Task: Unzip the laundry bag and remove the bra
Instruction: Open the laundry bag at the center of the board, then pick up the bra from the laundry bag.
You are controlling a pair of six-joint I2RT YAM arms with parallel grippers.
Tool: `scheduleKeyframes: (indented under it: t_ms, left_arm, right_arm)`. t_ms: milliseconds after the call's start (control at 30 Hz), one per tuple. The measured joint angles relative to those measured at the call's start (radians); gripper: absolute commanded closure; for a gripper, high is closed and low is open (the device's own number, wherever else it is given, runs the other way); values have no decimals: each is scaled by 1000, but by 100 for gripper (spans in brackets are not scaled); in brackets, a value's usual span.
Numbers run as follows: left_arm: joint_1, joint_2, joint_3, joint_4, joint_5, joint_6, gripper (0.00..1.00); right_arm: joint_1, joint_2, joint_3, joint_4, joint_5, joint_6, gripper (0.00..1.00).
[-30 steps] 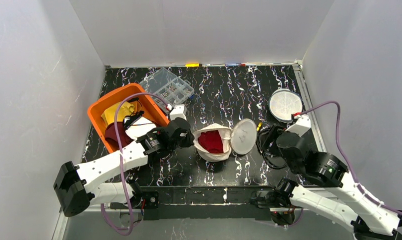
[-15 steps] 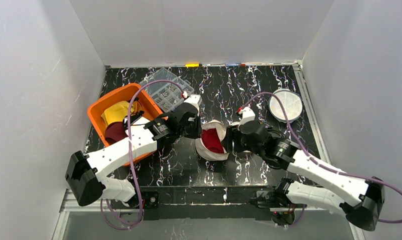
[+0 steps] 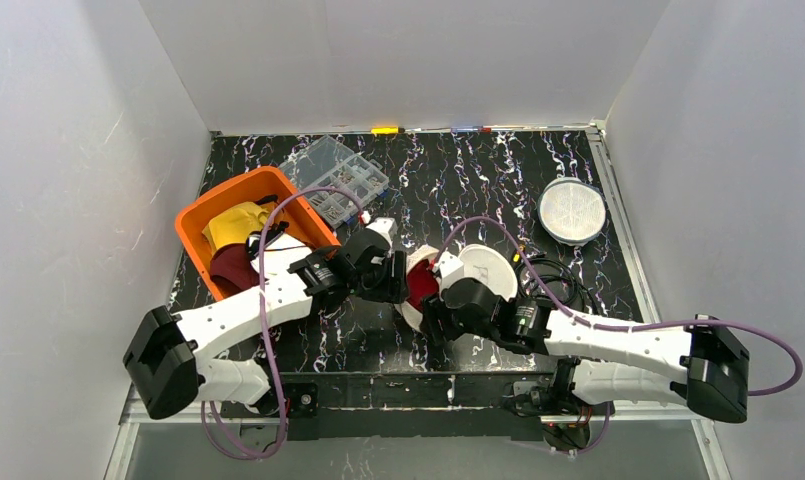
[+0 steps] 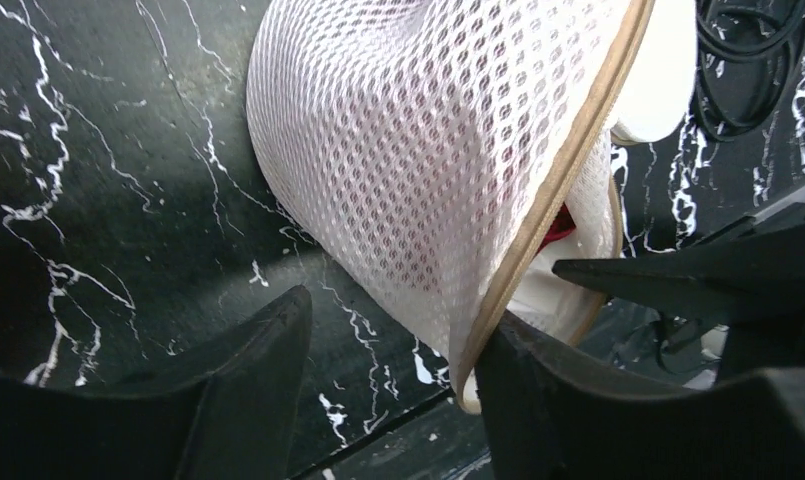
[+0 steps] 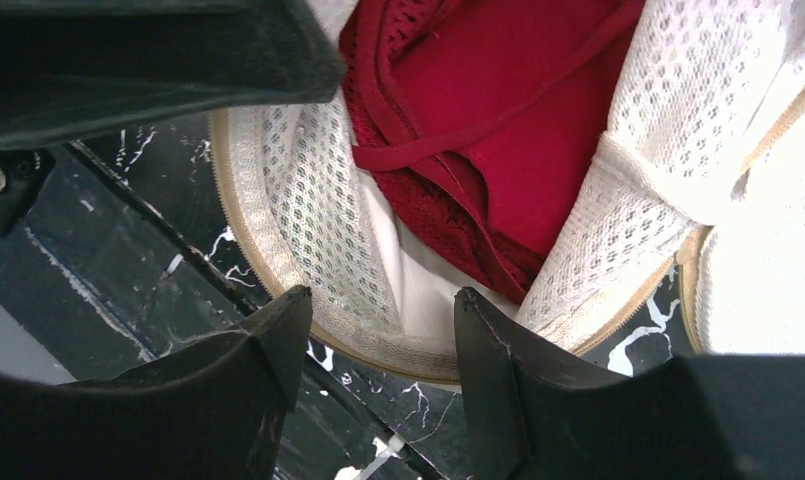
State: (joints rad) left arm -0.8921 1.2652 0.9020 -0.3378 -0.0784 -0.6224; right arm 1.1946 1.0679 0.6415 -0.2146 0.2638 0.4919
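— Two grippers crowd your laundry bag point(image 4: 428, 150) near the front middle of the bench point(image 3: 458, 180). How does the left one stand?
— Your left gripper point(image 4: 396, 322) has its fingers parted; the bag's tan zipper rim touches the inner face of one finger, mesh bulging above the gap.
— And the right?
— Your right gripper point(image 5: 378, 300) is parted too, astride the bag's lower rim, clamping nothing.
— Where's the bra?
— You see the red bra point(image 5: 498, 130) inside the unzipped bag, a strap showing through the opening, the round flap folded back beside it.
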Motion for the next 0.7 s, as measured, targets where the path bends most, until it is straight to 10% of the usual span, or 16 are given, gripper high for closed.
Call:
scheduleKeyframes:
  t_ms: [200,500,700]
  left_arm:
    - [0,-58,-54,25,31,-64,45]
    - [0,-74,-75,31,17,-97,99]
    - [0,-74,-75,23,15,-92,100]
  right_arm:
    - [20,-17,-38,31,59,32,36]
    - [35,-100,-44,48,160,61,33]
    - [35,-63,26,58,212,13,33]
